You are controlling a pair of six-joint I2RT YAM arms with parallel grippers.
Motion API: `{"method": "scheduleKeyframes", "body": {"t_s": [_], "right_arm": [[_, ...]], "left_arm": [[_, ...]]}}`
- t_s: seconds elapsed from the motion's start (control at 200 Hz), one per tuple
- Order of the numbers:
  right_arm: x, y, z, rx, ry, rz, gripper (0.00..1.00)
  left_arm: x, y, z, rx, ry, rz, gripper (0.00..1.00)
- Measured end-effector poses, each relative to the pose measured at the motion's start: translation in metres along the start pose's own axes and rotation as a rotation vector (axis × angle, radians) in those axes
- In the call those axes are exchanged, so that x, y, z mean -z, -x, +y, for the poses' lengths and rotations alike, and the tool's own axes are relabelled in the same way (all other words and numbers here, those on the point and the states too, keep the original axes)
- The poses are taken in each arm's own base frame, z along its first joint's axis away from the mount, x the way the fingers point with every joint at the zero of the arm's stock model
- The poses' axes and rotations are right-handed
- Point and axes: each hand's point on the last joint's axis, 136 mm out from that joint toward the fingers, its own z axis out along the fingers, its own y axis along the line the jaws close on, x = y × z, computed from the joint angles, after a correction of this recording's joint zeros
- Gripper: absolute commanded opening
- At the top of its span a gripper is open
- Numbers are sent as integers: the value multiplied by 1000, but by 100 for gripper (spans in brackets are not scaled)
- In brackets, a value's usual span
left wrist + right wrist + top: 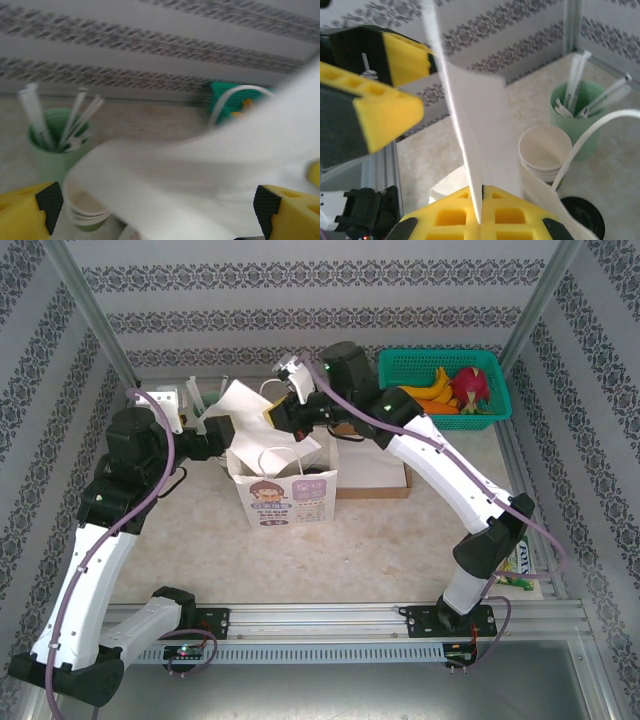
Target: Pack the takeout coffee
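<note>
We count one white cartoon-printed paper bag (285, 495), standing mid-desk; we cannot make out its inside. The right gripper (481, 212) is clenched on a white paper sheet above the bag, while the left gripper (160, 215) is released, fingers wide either side of the paper. One black-lidded takeout coffee (582, 217) sits toward the desk's far-left corner, just beside one stack of lidless paper cups (545, 150) and one mint-green mug (575, 117) of several white wrapped sticks. One green plastic basket (400, 370) at the far-right corner holds yellow bananas (432, 390) and one pink dragon fruit (470, 388).

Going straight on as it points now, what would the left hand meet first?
Probably the white paper sheet held by the right hand, just ahead between the open fingers of the left hand; blur leaves depth unclear.
</note>
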Motion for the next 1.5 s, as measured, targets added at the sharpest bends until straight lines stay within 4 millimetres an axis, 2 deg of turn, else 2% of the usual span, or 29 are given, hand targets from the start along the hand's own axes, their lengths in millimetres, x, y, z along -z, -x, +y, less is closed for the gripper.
{"method": "scheduleKeyframes", "body": {"t_s": [0.19, 0.41, 0.615, 0.764, 1.094, 1.224, 1.429, 1.499], "right_arm": [[-4, -12, -7, -92, -110, 41, 0], [-12, -23, -14, -153, -168, 86, 0], [-18, -34, 0, -180, -81, 126, 0], [-34, -61, 6, -184, -1, 205, 0], [-64, -112, -25, -211, -23, 360, 0], [-75, -130, -25, -204, -25, 414, 0], [-81, -147, -30, -188, -52, 476, 0], [-80, -146, -29, -180, -49, 480, 7]], "left_arm": [[2, -11, 48, 122, 276, 29, 100], [-22, -44, 75, 173, 440, 164, 100], [-38, -62, 79, 191, 462, 242, 100], [-43, -66, 78, 209, 459, 257, 100], [-29, -56, 79, 221, 467, 203, 100], [-30, -58, 83, 226, 487, 205, 99], [-40, -71, 87, 226, 507, 253, 100], [-41, -73, 87, 226, 508, 261, 100]]}}
